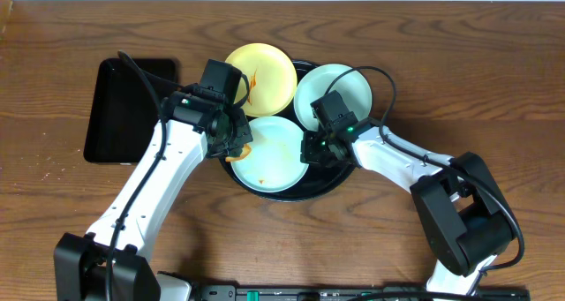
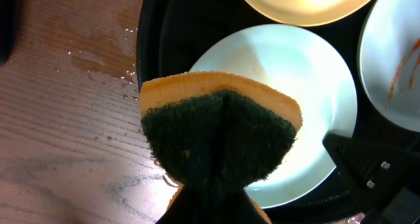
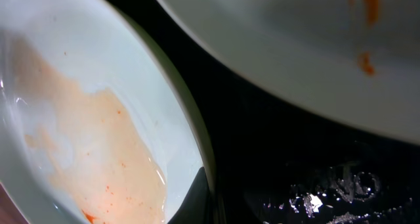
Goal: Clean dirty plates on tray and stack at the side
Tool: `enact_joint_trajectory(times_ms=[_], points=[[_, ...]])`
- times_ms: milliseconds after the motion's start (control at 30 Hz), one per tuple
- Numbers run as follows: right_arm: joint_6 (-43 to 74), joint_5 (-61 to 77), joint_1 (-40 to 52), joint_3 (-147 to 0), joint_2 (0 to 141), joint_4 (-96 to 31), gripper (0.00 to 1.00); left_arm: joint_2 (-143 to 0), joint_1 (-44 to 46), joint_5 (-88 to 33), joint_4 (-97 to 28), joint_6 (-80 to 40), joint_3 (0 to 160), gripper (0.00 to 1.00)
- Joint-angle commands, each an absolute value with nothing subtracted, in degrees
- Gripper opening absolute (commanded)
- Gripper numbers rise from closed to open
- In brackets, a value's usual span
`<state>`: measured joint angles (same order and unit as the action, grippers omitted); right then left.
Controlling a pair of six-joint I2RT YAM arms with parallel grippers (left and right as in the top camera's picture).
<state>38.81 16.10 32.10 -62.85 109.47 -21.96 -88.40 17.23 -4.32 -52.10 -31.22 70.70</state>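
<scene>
Nearest to us, at 6 o'clock in the tray (image 1: 307,188), lies the near plate (image 1: 275,164), and both arms are at it. The left gripper (image 1: 233,142) is clenched on a sponge (image 2: 220,125), yellow foam with a dark green scouring face, which hangs over the plate's 9 o'clock edge. The right gripper (image 1: 316,149) sits at the plate's 3 o'clock rim with its jaws closed. One dark fingertip lies against the rim in the right wrist view, but we cannot tell whether the rim is pinched. This plate is light blue and shallow. Across its middle we see a thin, watery, pale orange film with a few darker specks, so we judge its cleaning begun and not finished. Water drops lie on the desk (image 1: 441,54) just outside the tray at 9 o'clock.

Farther off, the yellow plate (image 1: 265,71) rests at 11 o'clock in the tray and the far plate (image 1: 340,91), light blue, at 1 o'clock. Both bear orange streaks and look unwiped to us. A rectangular tray (image 1: 119,107) lies on the desk at 9 o'clock of the round one. We see no plate stacked at the side, so by our reckoning all three remain to be finished and stacked.
</scene>
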Motion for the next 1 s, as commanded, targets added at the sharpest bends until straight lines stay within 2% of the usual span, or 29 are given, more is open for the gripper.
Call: enact_joint_trajectory(times_ms=[0,367,633,967], points=[[33.9,17.4,32.6,-63.0,107.5,-22.9,0.01,-88.8,16.9,-3.6,-52.0,-30.5,70.5,0.08],[21.5,10.1,32.4,-63.0,93.8,-27.2,0.01,-88.8,16.9,-3.6,-51.6,-30.5,70.5,0.07],[19.8,-6.3,32.4,-63.0,87.2,-31.8,0.01,-88.8,16.8,-3.6,-50.4,-30.5,70.5,0.07],[20.7,-14.0,33.1,-63.0,86.9,-31.1,0.01,-88.8,16.3,-4.0,-50.1,-30.6,70.5,0.07]])
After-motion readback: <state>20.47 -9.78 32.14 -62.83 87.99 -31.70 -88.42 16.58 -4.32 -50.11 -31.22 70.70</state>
